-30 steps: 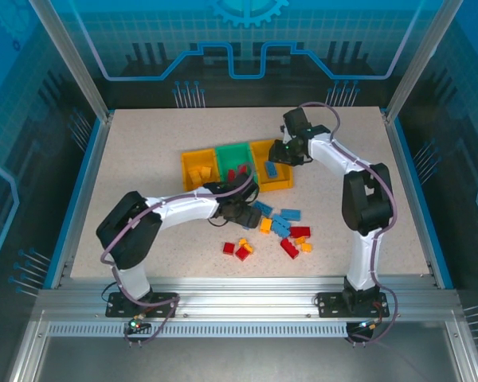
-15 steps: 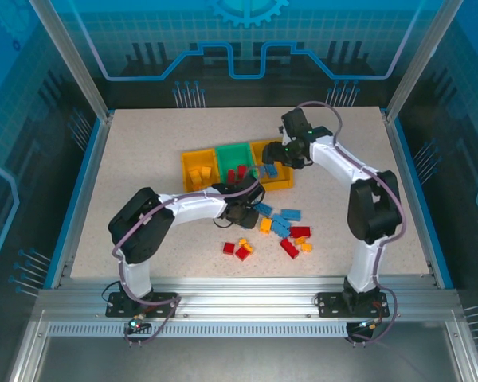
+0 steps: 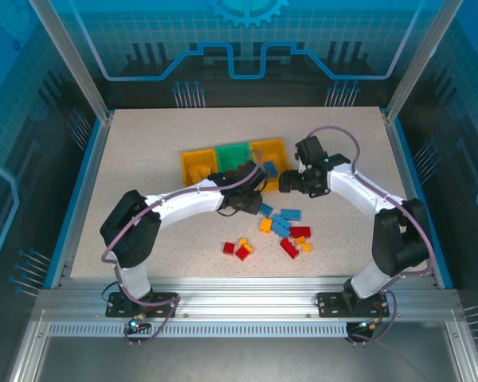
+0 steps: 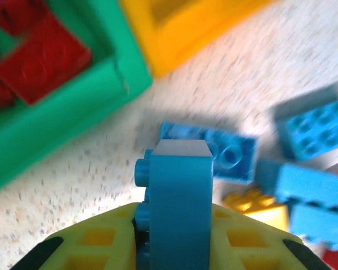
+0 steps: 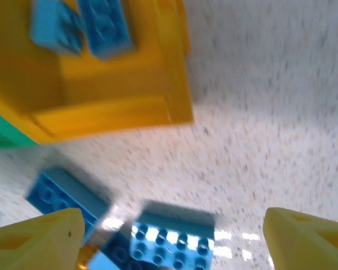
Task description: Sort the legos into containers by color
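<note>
The left fingers (image 4: pixel 96 244) are clamped on a blue lego (image 4: pixel 179 191) (standing on end) over the table (image 4: pixel 90 163), just in front of the green container (image 4: pixel 62 107), which holds red legos (image 4: pixel 42 56). The right fingers (image 5: pixel 42 239) are spread wide and empty over loose blue legos (image 5: pixel 172 239), beside the yellow container (image 5: pixel 118 107) holding 2 blue legos (image 5: pixel 104 28).

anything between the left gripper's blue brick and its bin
Nothing visible. The left gripper holds the blue brick, and bare table lies between it and the right yellow bin. The right gripper hangs open by that bin's near right corner and might crowd it.
</note>
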Action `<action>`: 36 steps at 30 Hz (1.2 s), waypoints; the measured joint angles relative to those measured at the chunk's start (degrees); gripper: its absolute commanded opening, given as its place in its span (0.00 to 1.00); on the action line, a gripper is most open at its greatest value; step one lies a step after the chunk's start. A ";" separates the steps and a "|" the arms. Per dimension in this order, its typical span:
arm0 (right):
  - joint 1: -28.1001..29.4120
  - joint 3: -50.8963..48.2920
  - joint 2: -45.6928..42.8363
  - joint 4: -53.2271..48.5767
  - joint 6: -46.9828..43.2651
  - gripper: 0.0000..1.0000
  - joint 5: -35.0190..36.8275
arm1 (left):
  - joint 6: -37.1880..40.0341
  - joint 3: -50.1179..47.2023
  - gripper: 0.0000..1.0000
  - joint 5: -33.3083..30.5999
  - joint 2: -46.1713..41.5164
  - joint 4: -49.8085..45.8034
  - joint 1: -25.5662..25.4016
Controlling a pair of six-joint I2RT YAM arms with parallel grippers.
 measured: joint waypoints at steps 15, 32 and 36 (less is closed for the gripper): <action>3.08 -11.78 -2.12 5.68 6.08 0.89 -1.53 | 0.17 27.67 0.33 4.87 14.80 -1.92 7.72; 4.94 -12.57 0.94 7.10 10.88 0.84 -0.85 | -1.46 27.34 0.65 8.28 17.77 -2.01 8.94; 4.94 -12.28 1.81 7.15 10.95 0.83 -0.35 | -1.51 21.88 0.65 8.28 13.44 -0.59 8.24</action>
